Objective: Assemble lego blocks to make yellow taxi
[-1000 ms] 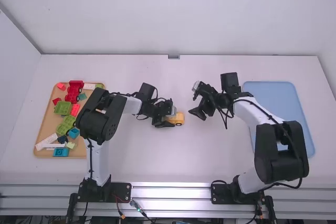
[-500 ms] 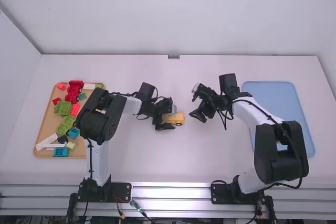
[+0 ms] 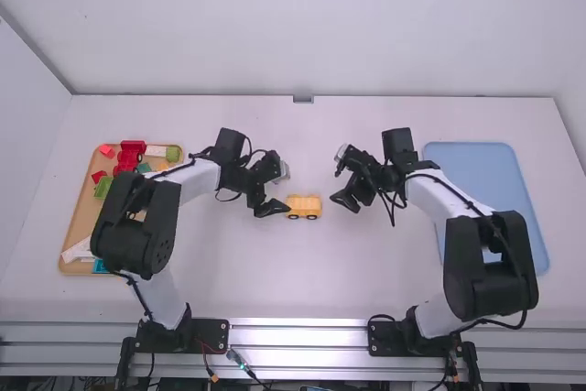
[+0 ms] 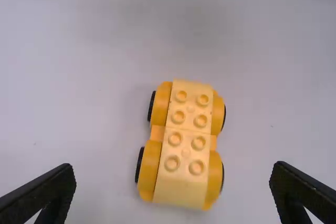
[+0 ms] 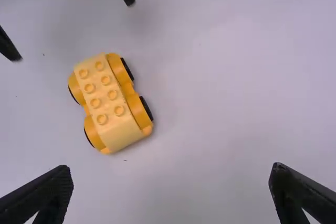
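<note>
Fingers of the left gripper [image 3: 283,191] stand wide apart, one at each side in its own wrist view, neither touching the yellow taxi body [image 3: 304,206]. That body rests on the table [image 3: 302,272], upright on black wheels [image 4: 150,106], with two rows of studs [image 4: 174,139] on its pale top. It lies near the left gripper, on the side facing the other arm. Right gripper [image 3: 340,182] is likewise wide open, turned toward the left one across a gap, its fingers apart from the body. Tan tray [image 3: 82,215] sits well to the outer side of the left gripper, partly under that arm, and carries a red block assembly [image 3: 132,147] and a green block [image 3: 103,186]. Blue tray [image 3: 472,162] lies beyond the right gripper on its outer side.
</note>
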Robot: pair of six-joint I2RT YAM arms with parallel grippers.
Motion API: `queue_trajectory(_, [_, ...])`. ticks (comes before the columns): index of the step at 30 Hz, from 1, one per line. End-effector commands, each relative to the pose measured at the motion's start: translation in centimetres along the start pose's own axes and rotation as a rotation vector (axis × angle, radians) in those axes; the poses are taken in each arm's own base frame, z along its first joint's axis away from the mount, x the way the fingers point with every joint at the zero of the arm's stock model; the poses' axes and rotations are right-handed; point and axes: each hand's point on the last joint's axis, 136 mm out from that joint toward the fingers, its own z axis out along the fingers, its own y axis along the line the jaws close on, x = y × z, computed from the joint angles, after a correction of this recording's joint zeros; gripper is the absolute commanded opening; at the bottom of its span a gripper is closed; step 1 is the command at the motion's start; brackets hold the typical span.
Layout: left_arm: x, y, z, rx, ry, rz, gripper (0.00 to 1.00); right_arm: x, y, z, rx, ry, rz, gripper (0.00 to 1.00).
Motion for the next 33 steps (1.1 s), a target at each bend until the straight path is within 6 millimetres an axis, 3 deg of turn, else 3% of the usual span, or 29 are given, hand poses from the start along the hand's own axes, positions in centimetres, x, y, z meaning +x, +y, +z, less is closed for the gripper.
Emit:
queue_trajectory(1, [-0.7, 0.6, -2.4, -0.047, -0.026, -0.076, 0.99, -0.5, 0.0, -0.2, 0.002, -0.012, -0.009, 0.99])
queue_trajectory(9, [0.9, 5.1, -8.1, -0.255, -0.051, -0.322, 0.99, -0.6, -0.1, -0.2, 0.004, -0.014, -0.010, 0.99])
queue_trajectory(11, [2.0, 7.4, -10.1, -0.358, -0.068, -0.452, 0.99, -0.6, -0.1, -0.2, 0.004, -0.014, -0.010, 0.99])
queue_trajectory(15, [6.0, 11.6, -14.5, -0.641, -0.062, -0.782, 0.99, -0.9, -0.4, -0.2, 0.017, -0.027, -0.024, 0.99])
queue_trajectory(17, [7.2, 12.5, -15.7, -0.727, -0.061, -0.875, 0.99, -1.0, -0.5, -0.2, 0.019, -0.030, -0.027, 0.99])
queue_trajectory(18, [8.8, 13.3, -17.3, -0.833, -0.057, -0.977, 0.99, -1.1, -0.6, -0.2, 0.025, -0.034, -0.031, 0.99])
queue_trajectory(21, [10.7, 13.6, -18.9, -0.945, -0.036, -1.078, 0.99, -1.3, -0.8, -0.2, 0.032, -0.042, -0.039, 0.99])
queue_trajectory(25, [13.3, 12.6, -22.0, -1.100, 0.072, -1.288, 0.99, -1.8, -1.2, -0.2, 0.049, -0.059, -0.044, 0.99])
queue_trajectory(28, [13.9, 12.3, -24.1, -1.171, 0.127, -1.384, 0.99, -2.2, -1.6, -0.3, 0.063, -0.076, -0.017, 0.99])
queue_trajectory(33, [13.8, 12.6, -25.9, -1.179, 0.167, -1.467, 0.99, -2.6, -1.9, -0.3, 0.074, -0.092, 0.009, 0.99])
